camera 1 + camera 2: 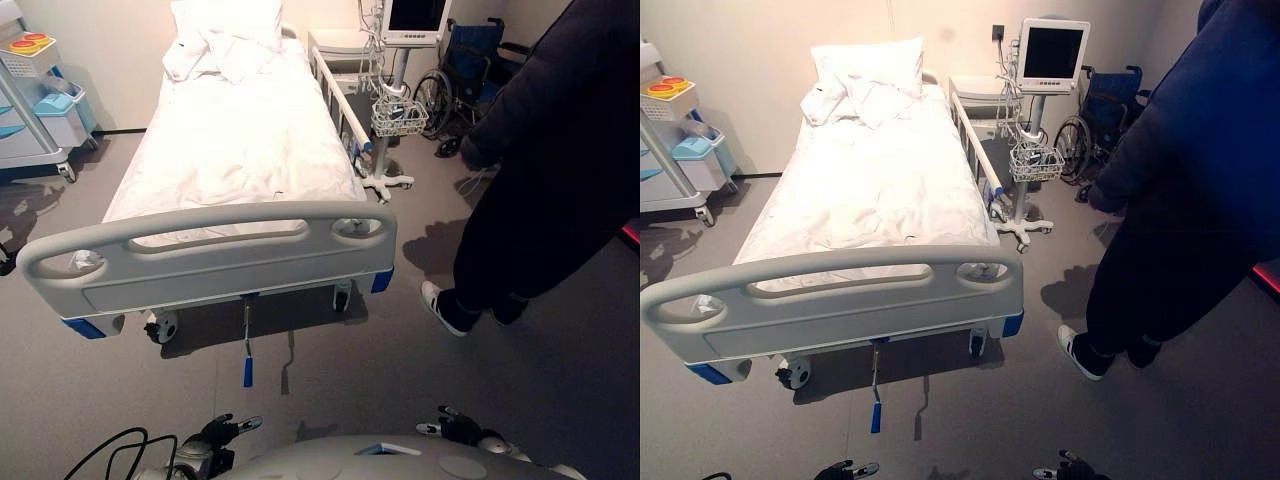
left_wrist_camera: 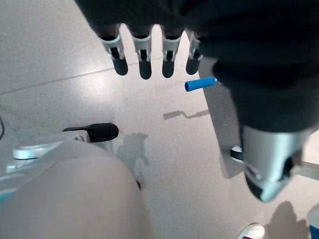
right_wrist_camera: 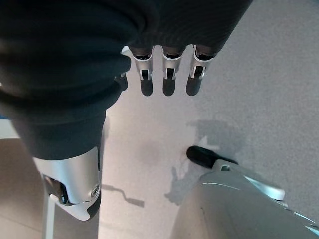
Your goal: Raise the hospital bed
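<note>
Both the left hand [image 1: 222,432] and right hand [image 1: 455,425] hang spread and empty, short of the blue-gripped crank handle [image 1: 247,352] folded out under the hospital bed's footboard [image 1: 215,255], ready for turning.

A person in dark clothes [image 1: 545,170] stands right of a monitor stand [image 1: 1040,120], wheelchair [image 1: 1102,105] behind, cart [image 1: 35,100] at left.
</note>
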Controlling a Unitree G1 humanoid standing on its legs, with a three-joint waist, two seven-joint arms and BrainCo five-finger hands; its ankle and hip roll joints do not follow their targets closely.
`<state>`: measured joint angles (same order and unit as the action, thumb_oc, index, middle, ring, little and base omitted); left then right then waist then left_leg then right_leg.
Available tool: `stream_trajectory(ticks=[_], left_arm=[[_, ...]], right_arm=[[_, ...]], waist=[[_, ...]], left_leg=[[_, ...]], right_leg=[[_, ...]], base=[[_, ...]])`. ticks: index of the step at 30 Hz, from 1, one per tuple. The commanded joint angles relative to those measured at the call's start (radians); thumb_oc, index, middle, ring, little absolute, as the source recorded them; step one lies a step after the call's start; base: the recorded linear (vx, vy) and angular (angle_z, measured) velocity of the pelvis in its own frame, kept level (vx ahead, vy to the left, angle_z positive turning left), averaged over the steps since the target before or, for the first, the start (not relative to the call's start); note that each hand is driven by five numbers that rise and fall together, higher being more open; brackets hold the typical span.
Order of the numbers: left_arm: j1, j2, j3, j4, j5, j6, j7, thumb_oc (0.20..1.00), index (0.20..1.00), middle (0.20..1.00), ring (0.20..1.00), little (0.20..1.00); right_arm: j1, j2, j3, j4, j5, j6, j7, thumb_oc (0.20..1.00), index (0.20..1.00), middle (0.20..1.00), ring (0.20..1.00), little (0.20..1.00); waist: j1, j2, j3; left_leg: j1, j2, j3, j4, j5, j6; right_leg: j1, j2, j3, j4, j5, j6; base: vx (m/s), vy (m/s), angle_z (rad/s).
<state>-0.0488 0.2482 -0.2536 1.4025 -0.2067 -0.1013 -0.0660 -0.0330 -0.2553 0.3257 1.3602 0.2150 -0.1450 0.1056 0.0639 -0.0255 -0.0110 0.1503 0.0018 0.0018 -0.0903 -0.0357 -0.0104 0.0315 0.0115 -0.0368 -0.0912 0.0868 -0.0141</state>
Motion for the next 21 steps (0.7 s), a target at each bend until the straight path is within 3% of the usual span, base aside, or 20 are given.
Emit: stream_trajectory(ticks=[1,16,21], left_arm=[[-0.046,-0.027,0.023,0.077,0.056,-0.005,-0.014,1.0,1.0,1.0,1.0,1.0],[-0.05,-0.026,0.022,0.07,0.067,-0.006,-0.004,1.0,1.0,1.0,1.0,1.0],[-0.074,-0.024,0.02,0.054,0.04,-0.008,0.011,1.0,1.0,1.0,1.0,1.0]], right_arm=[[-0.055,-0.026,0.017,0.059,-0.021,0.009,0.007,1.0,1.0,1.0,1.0,1.0],[-0.049,-0.018,0.016,0.065,-0.016,0.008,0.008,1.0,1.0,1.0,1.0,1.0],[-0.075,-0.031,0.017,0.046,0.003,0.008,-0.002,1.0,1.0,1.0,1.0,1.0]], waist=[[-0.009,0.001,-0.008],[-0.004,0.002,-0.004],[-0.011,0.009,0.032]], left_leg=[[-0.008,-0.06,0.01,0.003,0.009,0.014],[-0.004,-0.059,0.005,0.003,0.015,0.015],[-0.027,-0.058,0.008,0.003,0.023,0.018]], right_leg=[[0.053,-0.009,-0.016,0.065,-0.052,0.087],[0.054,-0.009,-0.019,0.071,-0.054,0.083],[0.016,-0.008,-0.013,0.092,-0.055,0.081]], base=[[0.0,0.0,0.0],[0.0,-0.001,0.0],[-0.03,0.003,-0.02]])
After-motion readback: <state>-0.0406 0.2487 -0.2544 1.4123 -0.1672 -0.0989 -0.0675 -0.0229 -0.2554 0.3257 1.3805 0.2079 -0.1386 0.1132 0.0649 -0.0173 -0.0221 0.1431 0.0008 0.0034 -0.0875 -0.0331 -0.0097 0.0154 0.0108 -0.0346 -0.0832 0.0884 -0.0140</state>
